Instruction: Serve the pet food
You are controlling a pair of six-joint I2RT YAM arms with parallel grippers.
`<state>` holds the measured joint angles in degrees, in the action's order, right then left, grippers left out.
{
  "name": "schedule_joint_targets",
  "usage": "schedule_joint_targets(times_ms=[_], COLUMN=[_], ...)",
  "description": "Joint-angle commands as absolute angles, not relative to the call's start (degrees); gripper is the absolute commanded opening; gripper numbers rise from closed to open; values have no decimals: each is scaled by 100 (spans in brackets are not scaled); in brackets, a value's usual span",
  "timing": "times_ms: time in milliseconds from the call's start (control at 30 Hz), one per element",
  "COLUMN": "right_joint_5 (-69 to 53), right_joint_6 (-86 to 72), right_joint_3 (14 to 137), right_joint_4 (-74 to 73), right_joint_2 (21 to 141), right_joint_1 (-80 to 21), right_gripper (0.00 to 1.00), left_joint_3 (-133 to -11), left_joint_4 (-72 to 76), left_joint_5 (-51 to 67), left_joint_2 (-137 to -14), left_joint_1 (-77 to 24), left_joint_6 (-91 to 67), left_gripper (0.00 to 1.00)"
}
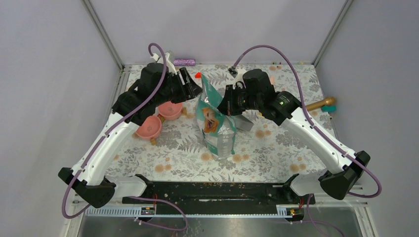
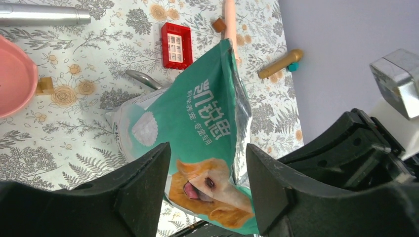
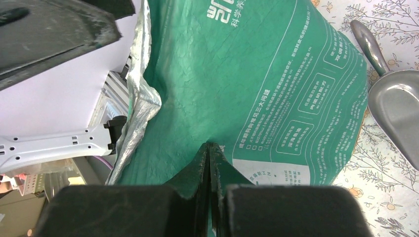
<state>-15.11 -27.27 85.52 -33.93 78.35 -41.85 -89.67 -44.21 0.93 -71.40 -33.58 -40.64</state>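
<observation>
The teal dog-picture bag [image 1: 216, 123] stands upright mid-table, its silver-lined top open. It also shows in the left wrist view [image 2: 197, 113] and the right wrist view [image 3: 257, 74]. No kibble shows; the bag's inside is hidden. My right gripper [image 1: 228, 104] [image 3: 210, 145] is shut, pinching the bag's back wall near the top. My left gripper [image 1: 194, 91] [image 2: 207, 153] is open and empty, just left of the bag's top edge. Two pink bowls [image 1: 170, 109] [image 1: 148, 127] sit left of the bag; one bowl's rim [image 2: 17, 79] shows in the left wrist view.
A metal scoop [image 3: 395, 103] [image 1: 244, 122] lies on the mat right of the bag. A red block [image 2: 176, 44], a brown cube [image 2: 219, 24], a silver cylinder [image 2: 44, 15] and a gold-handled tool [image 1: 321, 103] lie toward the back.
</observation>
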Motion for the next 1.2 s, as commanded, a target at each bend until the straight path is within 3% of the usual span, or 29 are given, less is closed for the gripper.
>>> schedule_joint_targets(times_ms=[0,233,367,433,500,533,667,867,1167], right_joint_5=[-1693,-1709,-1727,-1707,-1654,-1597,-1280,-1250,-1277], right_joint_6=[-2733,-2742,-2725,-2721,-2725,-2716,-2647,-2523,-1983], right_joint_3=[8506,8519,8551,8572,8622,8697,9033,9504,10356], right_joint_4=[-3437,-3437,-3439,-3437,-3444,-3478,-3569,-3179,-3179], right_joint_2=[7626,7683,7706,7723,7733,7746,7791,7984,8793], right_joint_1=[-4225,-4220,-4225,-4225,-4221,-4226,-4220,-4220,-4227], right_gripper=[0,0,0,0,6,11,30,45,47], left_joint_3=[-9237,-9252,-9232,-9089,-8905,-8797,-8294,-7739,-7524], left_joint_4=[-4447,-4456,-4395,-4214,-3973,-3856,-3186,-2454,-2057], left_joint_5=[-139,79,290,516,635,648,702,942,1117], left_joint_2=[-7333,-7615,-7738,-7749,-7687,-7626,-7199,-6776,-6626], left_joint_1=[-3410,-3469,-3499,-3516,-3539,-3556,-3606,-3617,-3620], left_joint_6=[-3940,-3973,-4027,-4138,-4268,-4328,-4374,-4510,-4628], left_gripper=[56,52,38,26,2,0,0,0,0])
